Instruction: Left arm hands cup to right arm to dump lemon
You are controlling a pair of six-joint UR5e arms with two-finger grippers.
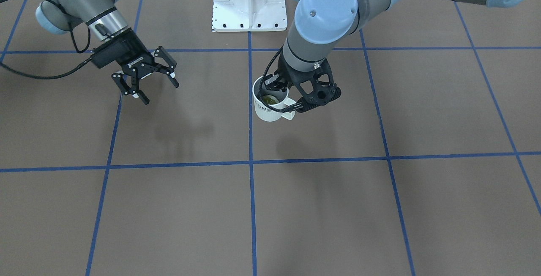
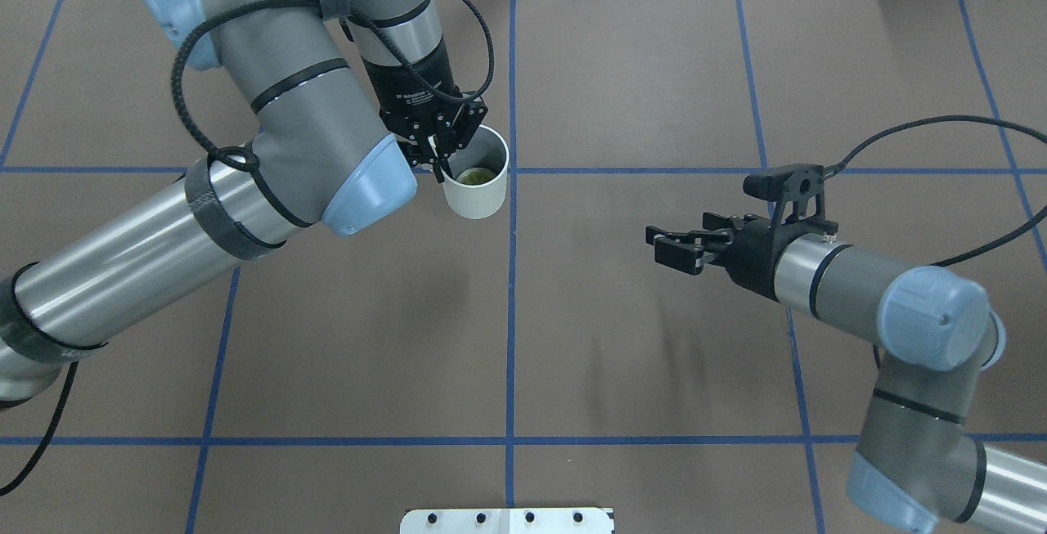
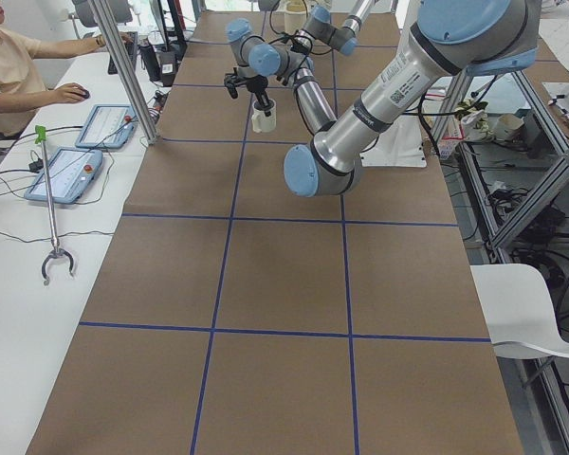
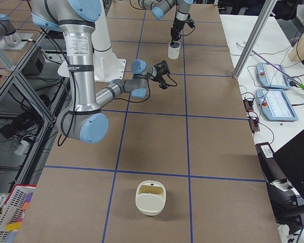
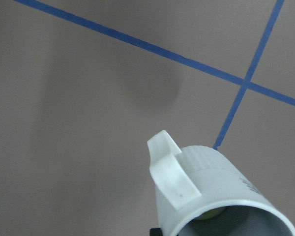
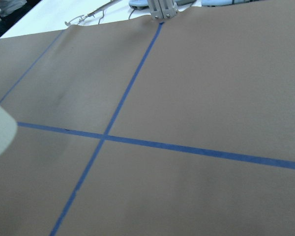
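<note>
The white cup with "HOME" lettering hangs above the table, near the middle tape cross. My left gripper is shut on its rim on the handle side; this also shows in the overhead view. The lemon lies inside the cup, seen as a yellow-green slice. The left wrist view shows the cup from above its handle. My right gripper is open and empty, well apart from the cup, with its fingers pointing towards it.
The white robot base plate stands at the robot's edge of the table. A cream-white container sits on the table far towards the robot's right end. Blue tape lines divide the brown surface. An operator sits at the side desk.
</note>
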